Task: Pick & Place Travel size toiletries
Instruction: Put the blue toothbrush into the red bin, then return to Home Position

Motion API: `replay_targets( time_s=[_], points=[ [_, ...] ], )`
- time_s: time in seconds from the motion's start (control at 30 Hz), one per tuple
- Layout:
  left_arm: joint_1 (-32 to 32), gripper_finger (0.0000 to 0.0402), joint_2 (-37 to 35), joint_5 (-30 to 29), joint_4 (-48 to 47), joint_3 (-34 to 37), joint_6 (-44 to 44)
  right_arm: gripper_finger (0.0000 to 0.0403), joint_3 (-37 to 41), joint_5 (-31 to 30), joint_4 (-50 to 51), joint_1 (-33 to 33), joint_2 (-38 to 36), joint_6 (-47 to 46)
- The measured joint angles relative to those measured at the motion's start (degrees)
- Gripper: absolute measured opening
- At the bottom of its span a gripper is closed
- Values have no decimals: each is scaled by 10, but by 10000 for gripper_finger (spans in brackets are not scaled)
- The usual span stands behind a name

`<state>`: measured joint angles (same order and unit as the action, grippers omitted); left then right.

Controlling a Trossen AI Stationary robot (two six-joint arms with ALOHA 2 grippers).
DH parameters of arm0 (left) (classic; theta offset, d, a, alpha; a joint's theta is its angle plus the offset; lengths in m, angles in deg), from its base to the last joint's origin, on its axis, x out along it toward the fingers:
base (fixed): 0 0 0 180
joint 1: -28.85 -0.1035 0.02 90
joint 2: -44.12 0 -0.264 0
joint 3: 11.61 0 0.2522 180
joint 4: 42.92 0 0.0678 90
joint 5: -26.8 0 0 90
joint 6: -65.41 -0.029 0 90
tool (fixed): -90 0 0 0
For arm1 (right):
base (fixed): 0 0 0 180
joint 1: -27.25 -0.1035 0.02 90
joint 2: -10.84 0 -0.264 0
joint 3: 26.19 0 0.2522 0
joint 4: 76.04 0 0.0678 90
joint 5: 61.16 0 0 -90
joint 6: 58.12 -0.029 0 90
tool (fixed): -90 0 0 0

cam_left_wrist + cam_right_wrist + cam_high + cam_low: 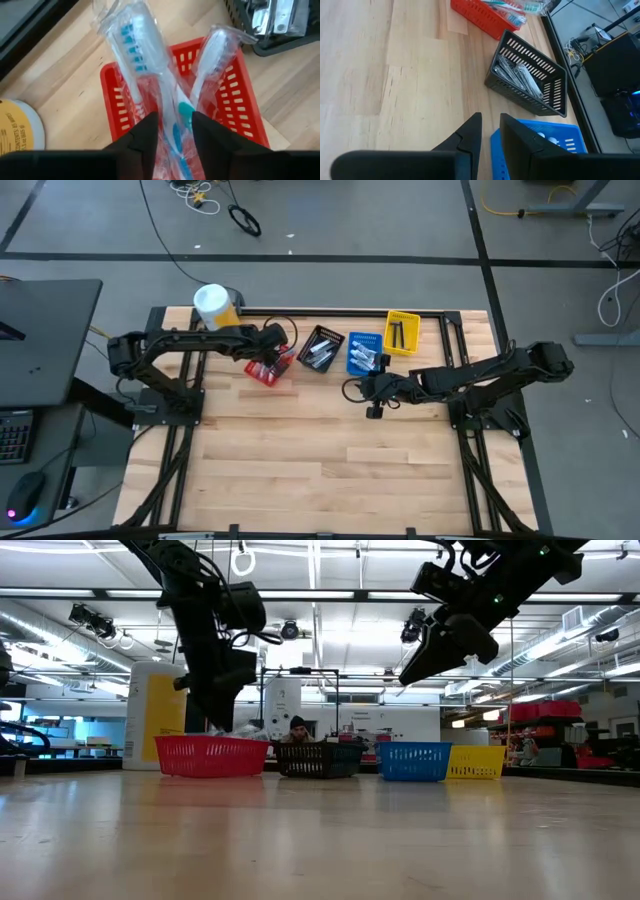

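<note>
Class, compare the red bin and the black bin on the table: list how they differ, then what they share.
The red bin holds wrapped toothbrushes, with the left gripper over it; the black bin holds silvery wrapped items and has no gripper above it. The red bin sits left of the black bin. Both are small slotted baskets standing upright on the wooden table.

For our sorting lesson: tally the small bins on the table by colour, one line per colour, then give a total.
Red bin: 1
Black bin: 1
Blue bin: 1
Yellow bin: 1
Total: 4
</note>
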<state>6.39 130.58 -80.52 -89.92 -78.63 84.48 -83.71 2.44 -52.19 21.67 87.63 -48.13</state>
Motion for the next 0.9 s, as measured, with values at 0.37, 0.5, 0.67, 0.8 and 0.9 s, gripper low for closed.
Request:
replay_targets(
  time_s=[0.37, 0.5, 0.67, 0.8, 0.9],
  points=[
    [26, 155, -68, -26, -7, -11, 36, 77, 0, -100, -3, 0, 0, -76],
    [59, 149, -132, -97, -9, -11, 5, 75, 0, -81, -54, 0, -1, -73],
    [106, 140, -211, -179, -3, -11, -70, 66, 0, 71, -113, 0, -33, 3],
    [134, 135, -270, -176, 11, 4, -144, 65, 0, 100, -96, 0, -95, 52],
    [148, 133, -314, -159, 51, 46, -192, 65, 0, 100, -46, 13, -158, 71]
  ],
)
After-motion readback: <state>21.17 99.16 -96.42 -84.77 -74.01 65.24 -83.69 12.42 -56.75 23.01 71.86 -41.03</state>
